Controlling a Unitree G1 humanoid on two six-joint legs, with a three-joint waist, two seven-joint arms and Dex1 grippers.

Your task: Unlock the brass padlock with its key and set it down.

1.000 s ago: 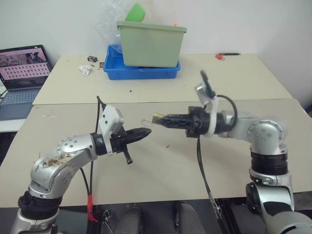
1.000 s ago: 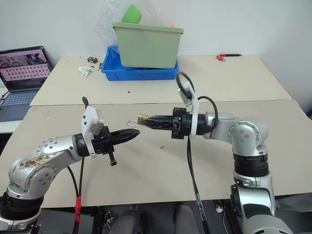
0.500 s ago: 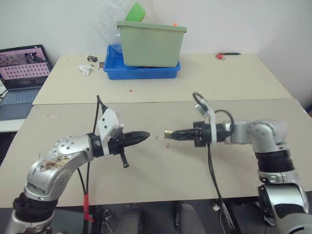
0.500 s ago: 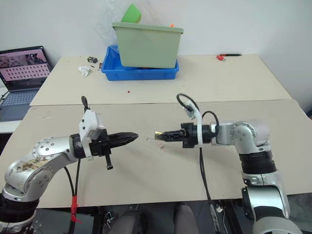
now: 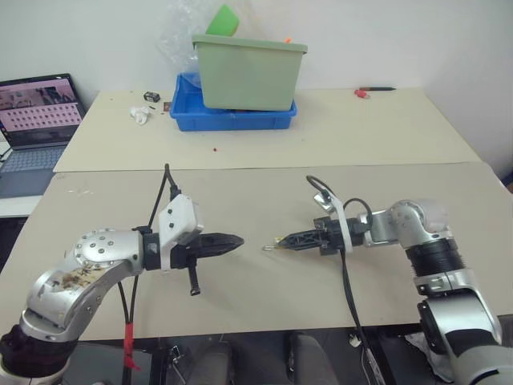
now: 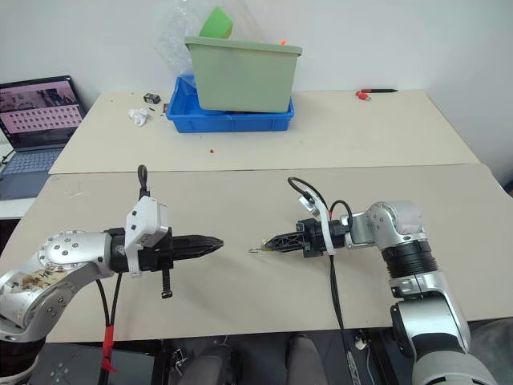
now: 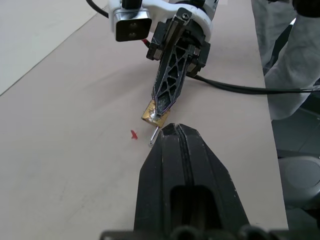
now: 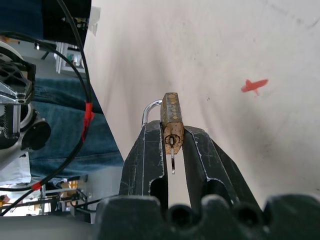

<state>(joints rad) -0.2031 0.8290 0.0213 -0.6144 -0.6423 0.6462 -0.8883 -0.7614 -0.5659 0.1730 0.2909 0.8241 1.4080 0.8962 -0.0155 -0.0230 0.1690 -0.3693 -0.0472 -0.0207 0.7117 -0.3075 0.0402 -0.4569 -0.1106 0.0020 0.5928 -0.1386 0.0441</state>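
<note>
Beige surface (image 5: 256, 305) spans your foreground, a second one behind it carrying a green bin (image 5: 248, 72) in a blue tray (image 5: 228, 119); a laptop (image 5: 36, 112) sits at left. Your right gripper (image 5: 280, 240) clamps the brass padlock (image 8: 172, 116) just above the surface. Your left gripper (image 5: 236, 241), jaws closed and empty, faces it. The right wrist view reveals the key (image 8: 172, 152) in the lock.

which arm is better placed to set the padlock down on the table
The right: its fingers already grip the brass padlock low over the table. The left gripper is shut, holds nothing and hangs apart from the lock.
</note>
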